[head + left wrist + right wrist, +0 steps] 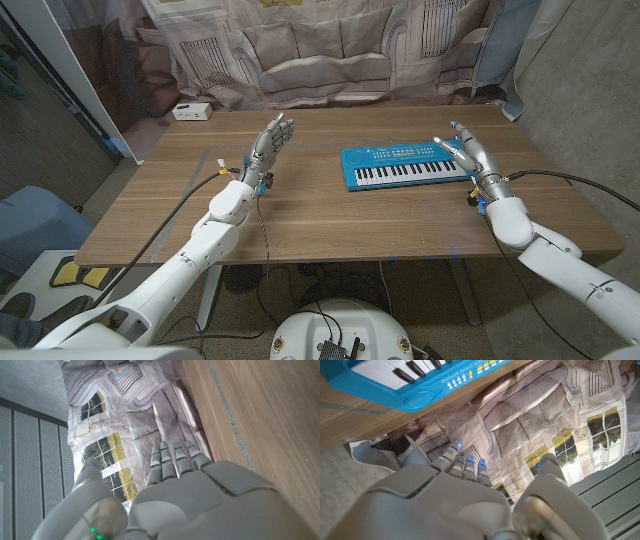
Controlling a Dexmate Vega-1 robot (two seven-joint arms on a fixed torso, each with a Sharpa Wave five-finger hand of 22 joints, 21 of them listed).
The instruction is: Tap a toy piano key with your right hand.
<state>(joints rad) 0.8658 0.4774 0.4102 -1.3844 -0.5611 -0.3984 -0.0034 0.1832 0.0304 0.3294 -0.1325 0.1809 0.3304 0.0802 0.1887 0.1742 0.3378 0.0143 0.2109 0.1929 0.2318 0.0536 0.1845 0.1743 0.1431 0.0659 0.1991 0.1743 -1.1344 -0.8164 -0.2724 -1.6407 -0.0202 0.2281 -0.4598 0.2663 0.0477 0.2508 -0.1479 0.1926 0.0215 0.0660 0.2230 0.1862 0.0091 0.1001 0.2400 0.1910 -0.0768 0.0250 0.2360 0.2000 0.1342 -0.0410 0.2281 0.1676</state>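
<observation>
A blue toy piano [405,166] with white and black keys lies on the wooden table [330,215], right of centre. My right hand [470,152] stands at the piano's right end, open, fingers straight and thumb spread away from them, holding nothing; whether it touches the piano I cannot tell. In the right wrist view the piano's end [415,382] and its keys lie just past my right hand [460,495]. My left hand [271,140] is raised over the table's left half, fingers apart and empty, well away from the piano. The left wrist view looks over my left hand [185,490] toward the table edge.
A small white box [191,111] sits at the table's far left corner. A printed curtain [330,50] hangs behind the table. Cables run along both arms over the table. A strip of tape [227,405] lies on the wood near my left hand.
</observation>
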